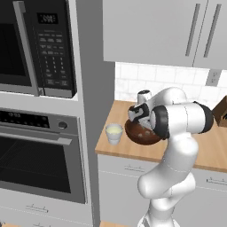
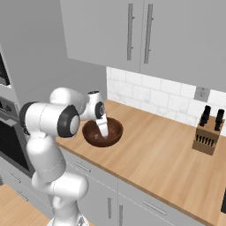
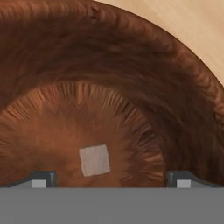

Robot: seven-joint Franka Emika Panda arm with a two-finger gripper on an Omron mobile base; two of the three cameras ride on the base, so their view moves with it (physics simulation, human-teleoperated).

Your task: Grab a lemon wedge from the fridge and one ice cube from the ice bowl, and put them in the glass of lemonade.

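Ice cube [image 3: 94,160], one small pale square, sits flat on the floor of the ice bowl [image 3: 144,74], and in the hand view it lies right between the two dark finger tips, a touch nearer the left-hand one [image 3: 39,179] than the other [image 3: 183,180]. Gripper [image 3: 111,180] is spread wide, jaws well apart, nothing clasped between them, and neither tip is touching the cube. Around the cube the bowl's brown grain fans out from the middle and climbs into a dark, steep wall, with pale wooden counter [image 3: 192,30] showing past the rim at the upper right. From the right base view the white hand points down into the ice bowl [image 2: 115,129], its fingers [image 2: 103,129] low inside the rim. From the left base view the bowl [image 1: 135,133] is partly hidden behind the arm's dark elbow joint, and the glass of lemonade [image 1: 114,132] stands just beside it on the left, apart from it, close to the counter's front edge, pale yellow liquid near its brim. Further left the black oven [image 1: 40,150] and microwave [image 1: 37,44] fill the tall column, and far along the counter [image 2: 154,154] to the right a knife block [image 2: 206,137] stands against the tiled wall.
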